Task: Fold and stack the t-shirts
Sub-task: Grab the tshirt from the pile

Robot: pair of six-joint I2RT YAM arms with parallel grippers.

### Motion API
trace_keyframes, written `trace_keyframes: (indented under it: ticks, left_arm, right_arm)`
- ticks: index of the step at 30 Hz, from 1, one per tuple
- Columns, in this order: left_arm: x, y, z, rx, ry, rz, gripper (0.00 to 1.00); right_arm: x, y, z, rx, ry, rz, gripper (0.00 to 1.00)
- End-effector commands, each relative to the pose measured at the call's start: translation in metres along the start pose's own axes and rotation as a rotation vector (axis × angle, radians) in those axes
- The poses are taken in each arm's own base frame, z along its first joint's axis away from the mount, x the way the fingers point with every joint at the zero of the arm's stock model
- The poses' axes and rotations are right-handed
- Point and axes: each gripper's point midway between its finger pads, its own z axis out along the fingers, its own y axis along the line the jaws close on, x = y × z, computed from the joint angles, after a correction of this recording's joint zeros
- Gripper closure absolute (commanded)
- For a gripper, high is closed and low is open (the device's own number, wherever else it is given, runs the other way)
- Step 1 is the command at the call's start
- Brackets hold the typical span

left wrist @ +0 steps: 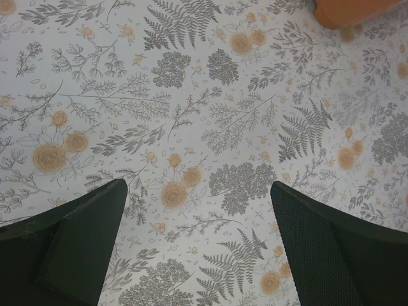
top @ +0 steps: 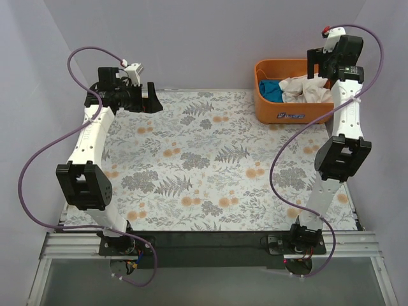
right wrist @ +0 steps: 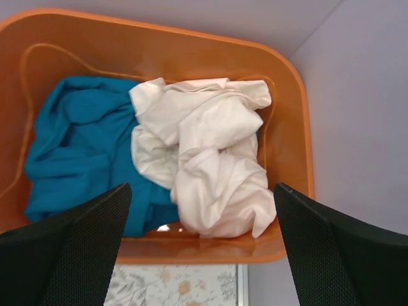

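A crumpled white t-shirt [right wrist: 210,153] and a teal-blue t-shirt [right wrist: 76,146] lie bunched in the orange basket [right wrist: 293,115]; they also show in the top view, white [top: 306,88] and teal [top: 271,89]. The red shirt is out of view. My right gripper [right wrist: 201,255] hangs open and empty above the basket's near rim. My left gripper [left wrist: 197,248] is open and empty, held above the bare patterned cloth at the back left of the table [top: 150,97].
The orange basket [top: 287,113] stands at the table's back right corner. A floral-print tablecloth [top: 204,166] covers the table. Purple cables loop beside both arms. Grey walls enclose the back and sides.
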Motion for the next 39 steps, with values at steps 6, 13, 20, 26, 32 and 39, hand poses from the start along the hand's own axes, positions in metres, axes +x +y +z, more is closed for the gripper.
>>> trace_keyframes:
  ticks: [6,13,20,26,32,39]
  left_arm:
    - [0.009,0.017,0.021,-0.022,0.071,-0.01,0.04]
    - [0.023,0.033,0.049,-0.019,0.172,-0.092,0.04]
    - [0.022,0.041,0.065,-0.015,0.226,-0.137,0.04]
    - [0.016,0.044,0.073,-0.009,0.206,-0.14,0.04]
    - [0.011,0.05,0.078,-0.024,0.207,-0.134,0.04]
    - [-0.008,0.045,0.071,-0.023,0.139,-0.099,0.04]
  right_arm:
    - [0.026,-0.049,0.094,0.214,-0.083,0.014,0.02]
    - [0.077,-0.047,0.147,0.224,-0.03,-0.005,0.02]
    - [0.133,-0.045,0.171,0.253,0.08,-0.003,0.02]
    - [0.155,-0.043,0.176,0.251,0.124,0.003,0.29]
    - [0.134,-0.049,0.168,0.264,0.098,-0.015,0.99]
    - [-0.012,-0.048,0.093,0.197,-0.223,0.0,0.99]
